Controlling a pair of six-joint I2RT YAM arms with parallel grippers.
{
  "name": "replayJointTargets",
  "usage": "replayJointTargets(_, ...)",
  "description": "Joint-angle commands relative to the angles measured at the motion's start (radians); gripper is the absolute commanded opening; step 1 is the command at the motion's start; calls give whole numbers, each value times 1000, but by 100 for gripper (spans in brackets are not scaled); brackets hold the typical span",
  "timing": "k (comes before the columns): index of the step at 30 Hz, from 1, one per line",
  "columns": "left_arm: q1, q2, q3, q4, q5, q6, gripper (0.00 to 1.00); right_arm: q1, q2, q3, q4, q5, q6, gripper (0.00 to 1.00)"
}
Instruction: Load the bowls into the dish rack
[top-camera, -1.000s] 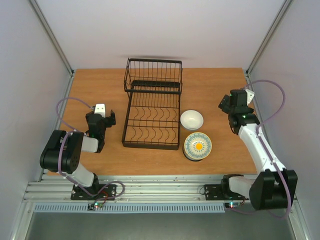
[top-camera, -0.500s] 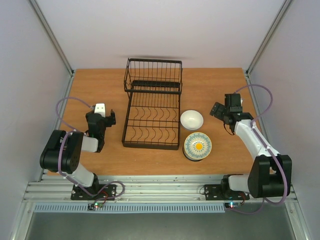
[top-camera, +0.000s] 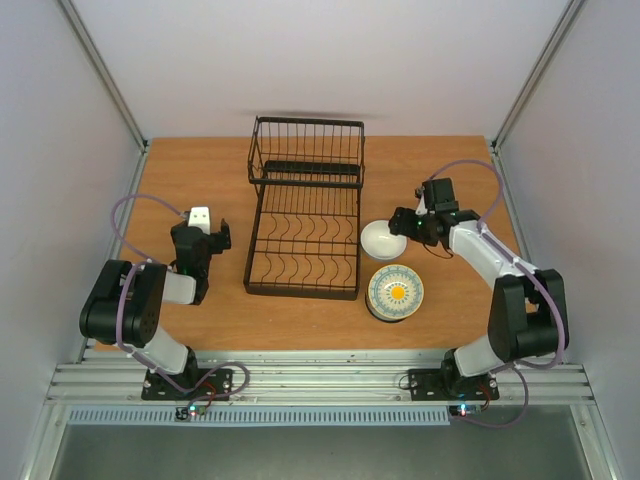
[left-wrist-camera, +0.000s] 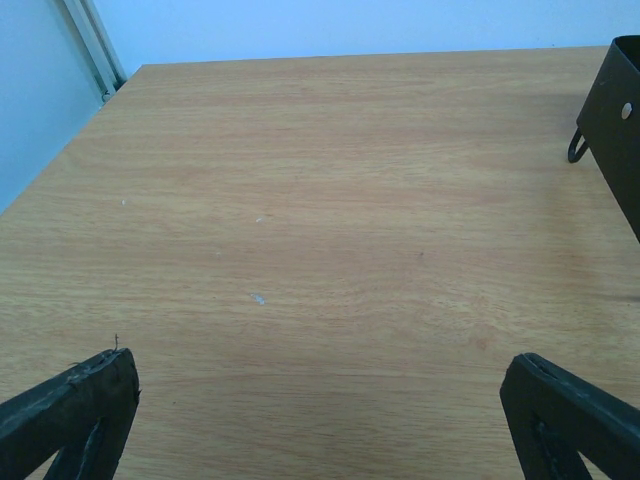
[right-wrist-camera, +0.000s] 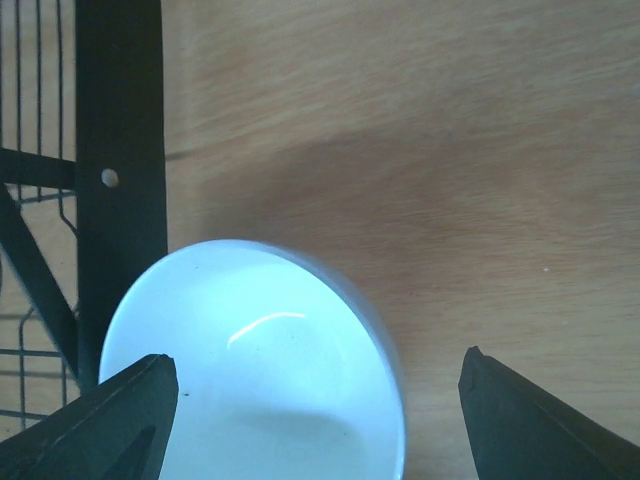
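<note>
While both arms reach over the table (top-camera: 190, 170), the top view shows the dish rack (top-camera: 305, 183) standing mid-table. A white bowl (top-camera: 380, 240) sits just beside its right edge, and a patterned bowl (top-camera: 396, 291) with a yellow centre lies nearer the arm bases. The right pincer (top-camera: 400, 225) is at the white bowl's rim; the left pincer (top-camera: 202, 236) hangs left of the rack.

From the left wrist, that pincer's fingers (left-wrist-camera: 85, 395) are spread wide above the wood, grasping nothing, with a rack corner (left-wrist-camera: 615, 100) at the right edge.

From the right wrist, the fingers (right-wrist-camera: 120, 410) stand parted either side of the white bowl's right rim, not yet closed on it, the bowl close against the rack's frame (right-wrist-camera: 120, 120).
</note>
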Motion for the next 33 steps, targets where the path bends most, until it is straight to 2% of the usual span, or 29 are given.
replayJointTargets(1, 4, -17, 17, 67, 0, -11, 99, 24, 74, 48, -29, -48, -19, 79)
replayJointTargets(9, 6, -17, 19, 65, 3, -13, 100, 46, 241, 94, -14, -58, -14, 78)
replayJointTargets(17, 7, -17, 19, 64, 5, -13, 99, 61, 292, 126, -30, -19, -12, 47)
replayJointTargets(25, 10, -17, 19, 64, 7, -14, 99, 62, 259, 132, -53, 24, -11, 3)
replayJointTargets(33, 10, -18, 19, 64, 8, -14, 99, 72, 157, 134, -74, 70, -20, 1)
